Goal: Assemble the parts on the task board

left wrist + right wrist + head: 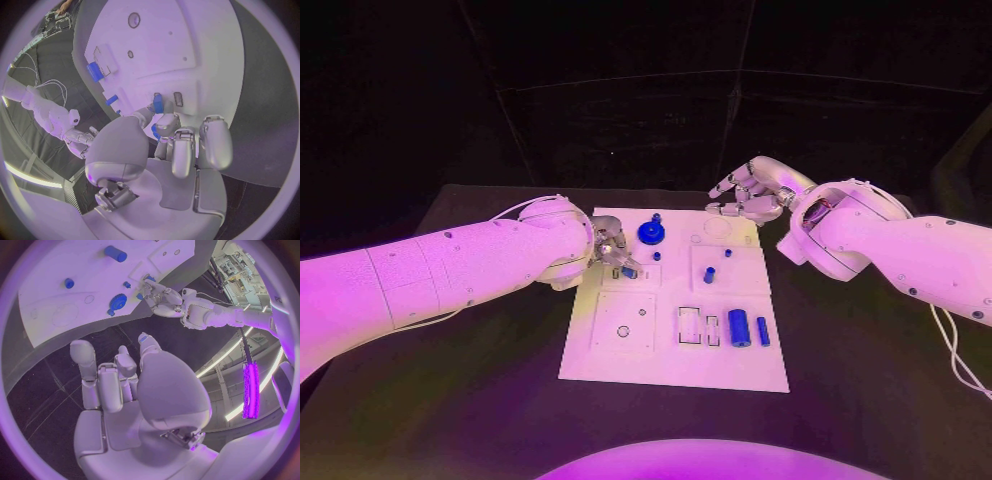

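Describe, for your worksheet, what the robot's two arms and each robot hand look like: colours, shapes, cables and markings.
Both arms are made of smooth, rounded white shell segments dotted with small dark screw holes. A thin pale cable loops along each arm. The left robot hand and the right robot hand are silver, with blocky, jointed fingers and a domed palm cover. No lettering or logos can be made out.

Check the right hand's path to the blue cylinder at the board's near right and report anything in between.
Nothing visible blocks it. The right hand hovers off the task board's far edge, holding nothing. Between it and the blue cylinder lie only low small blue parts on the board; the left hand works at the opposite edge.
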